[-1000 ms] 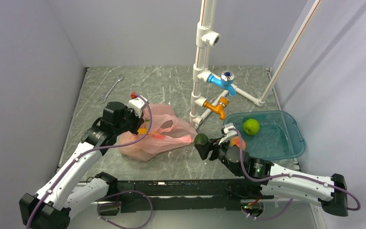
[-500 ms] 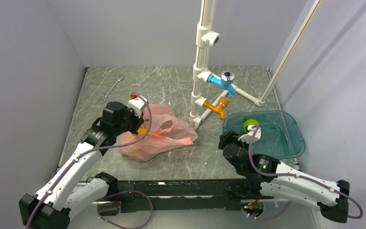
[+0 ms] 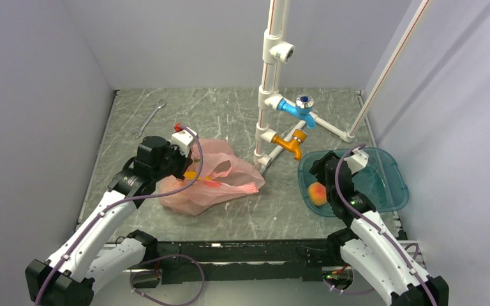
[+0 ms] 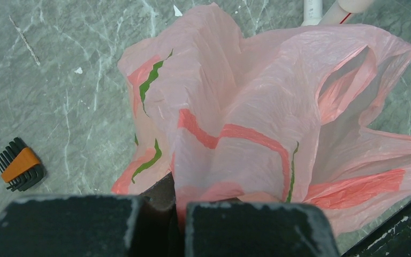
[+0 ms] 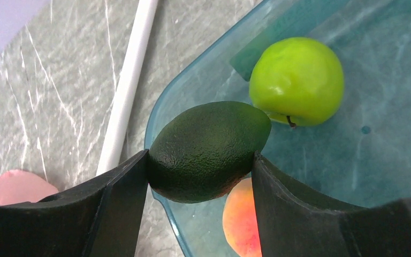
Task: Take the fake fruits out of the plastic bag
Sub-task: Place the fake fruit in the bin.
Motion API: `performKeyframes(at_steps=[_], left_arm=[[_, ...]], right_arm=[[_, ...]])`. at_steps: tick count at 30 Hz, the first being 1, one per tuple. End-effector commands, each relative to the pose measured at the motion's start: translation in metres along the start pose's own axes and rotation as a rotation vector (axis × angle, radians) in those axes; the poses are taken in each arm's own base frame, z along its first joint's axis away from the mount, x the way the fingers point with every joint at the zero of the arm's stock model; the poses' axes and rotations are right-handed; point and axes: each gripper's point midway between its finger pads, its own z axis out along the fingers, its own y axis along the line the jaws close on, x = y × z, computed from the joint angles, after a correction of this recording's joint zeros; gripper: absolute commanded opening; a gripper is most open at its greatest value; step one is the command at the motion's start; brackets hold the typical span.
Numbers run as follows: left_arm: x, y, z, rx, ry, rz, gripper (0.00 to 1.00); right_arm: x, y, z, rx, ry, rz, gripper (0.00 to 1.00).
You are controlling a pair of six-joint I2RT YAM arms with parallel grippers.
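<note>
The pink plastic bag (image 3: pixel 220 182) lies crumpled left of the middle, and something yellow (image 3: pixel 191 174) shows through it. My left gripper (image 3: pixel 177 162) is shut on a fold of the bag (image 4: pixel 257 123), with the film pinched between its fingers (image 4: pixel 179 206). My right gripper (image 3: pixel 324 168) is shut on the dark green avocado (image 5: pixel 208 150) and holds it above the near left rim of the teal tub (image 3: pixel 392 194). In the tub lie a green apple (image 5: pixel 297 80) and a pink-orange peach (image 3: pixel 318 193), which also shows in the right wrist view (image 5: pixel 241 219). The apple is hidden under the arm in the top view.
A white pipe stand (image 3: pixel 271 95) with a blue tap (image 3: pixel 296 108) and an orange tap (image 3: pixel 290 143) stands behind the bag and the tub. A wrench (image 3: pixel 148 119) lies at the back left. A black and orange hex key set (image 4: pixel 20 165) lies left of the bag.
My right arm has swung right with the avocado, from beside the bag to over the teal tub. The left gripper and the bag have not moved.
</note>
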Motion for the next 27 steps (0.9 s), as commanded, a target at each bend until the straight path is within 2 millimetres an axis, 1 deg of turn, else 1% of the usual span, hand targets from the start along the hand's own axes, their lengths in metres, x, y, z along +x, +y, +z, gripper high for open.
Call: performKeyframes(at_steps=[1,3,7,10,12,15,19,22,25,27], left_arm=[[-0.022,-0.003,-0.007,0.01,-0.071,-0.003,0.0],[-0.022,-0.003,-0.006,0.015,-0.063,-0.004,0.0],[-0.022,-0.002,-0.008,0.007,-0.069,-0.002,0.0],[-0.025,-0.003,-0.01,0.008,-0.089,0.0,0.0],[-0.025,-0.004,-0.01,0.013,-0.087,0.001,0.0],[-0.023,-0.003,-0.009,0.012,-0.07,-0.003,0.0],[-0.025,-0.003,-0.012,0.005,-0.091,-0.002,0.0],[-0.026,-0.005,-0.012,0.018,-0.094,0.0,0.0],[-0.025,-0.005,-0.011,0.023,-0.079,-0.003,0.0],[-0.027,-0.006,-0.013,0.026,-0.089,-0.001,0.0]], right_arm=[[0.01,0.027,0.003,-0.172,0.088,-0.003,0.39],[0.011,0.028,0.001,-0.199,0.094,-0.005,0.54],[0.01,0.023,-0.002,-0.196,0.095,-0.007,0.83],[0.014,0.019,-0.005,-0.184,0.113,0.012,0.98],[0.014,0.02,-0.007,-0.191,0.122,0.02,0.99],[0.01,0.027,-0.014,-0.215,0.137,0.027,0.98],[0.017,0.037,-0.028,-0.295,0.192,0.034,0.95],[0.025,0.045,-0.045,-0.4,0.23,0.023,0.92],[0.031,0.058,-0.066,-0.53,0.278,-0.016,0.92],[0.04,0.063,-0.076,-0.592,0.328,-0.036,0.92]])
